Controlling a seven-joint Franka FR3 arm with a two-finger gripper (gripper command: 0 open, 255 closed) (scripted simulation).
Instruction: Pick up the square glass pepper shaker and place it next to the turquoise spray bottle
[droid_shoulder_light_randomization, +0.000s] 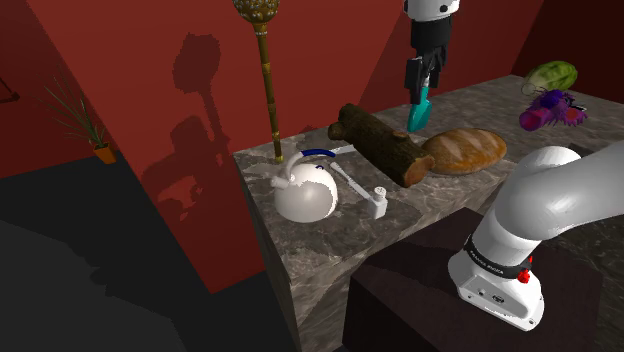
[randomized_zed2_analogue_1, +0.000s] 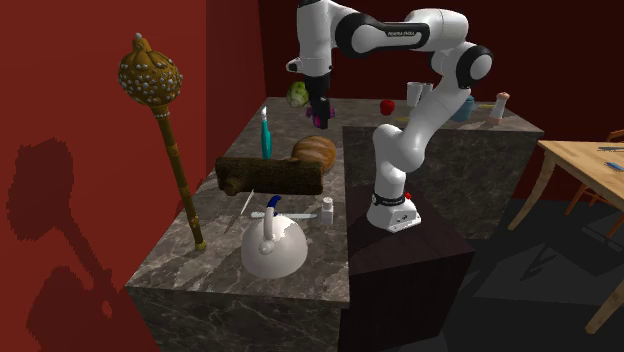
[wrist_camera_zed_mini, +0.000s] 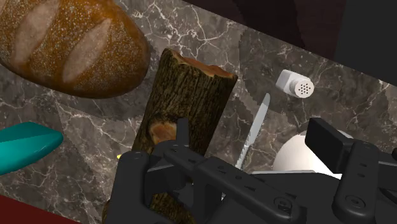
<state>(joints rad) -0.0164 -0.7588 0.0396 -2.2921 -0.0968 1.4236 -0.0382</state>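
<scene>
The pepper shaker (droid_shoulder_light_randomization: 378, 203) is a small white square block with a dotted top. It stands on the marble counter (droid_shoulder_light_randomization: 330, 245) between a white kettle (droid_shoulder_light_randomization: 305, 190) and the stand. It shows again as the shaker (randomized_zed2_analogue_1: 327, 210) and, past the log, the shaker (wrist_camera_zed_mini: 294, 84). The turquoise spray bottle (droid_shoulder_light_randomization: 420, 110) stands at the far end of a brown log (droid_shoulder_light_randomization: 385, 140); the bottle (randomized_zed2_analogue_1: 266, 135) is upright, and its body (wrist_camera_zed_mini: 25, 146) also shows. My gripper (droid_shoulder_light_randomization: 423, 80) hangs open high above the bottle and log, holding nothing; gripper (randomized_zed2_analogue_1: 318, 105), gripper (wrist_camera_zed_mini: 254, 140).
A bread loaf (droid_shoulder_light_randomization: 465, 150) lies beside the log. A knife (droid_shoulder_light_randomization: 345, 175) lies between kettle and log. A tall golden mace (droid_shoulder_light_randomization: 265, 60) leans at the counter's back. Green and purple vegetables (droid_shoulder_light_randomization: 550, 95) sit at the shoulder view's right. A wooden table (randomized_zed2_analogue_1: 590, 160) stands off to the side.
</scene>
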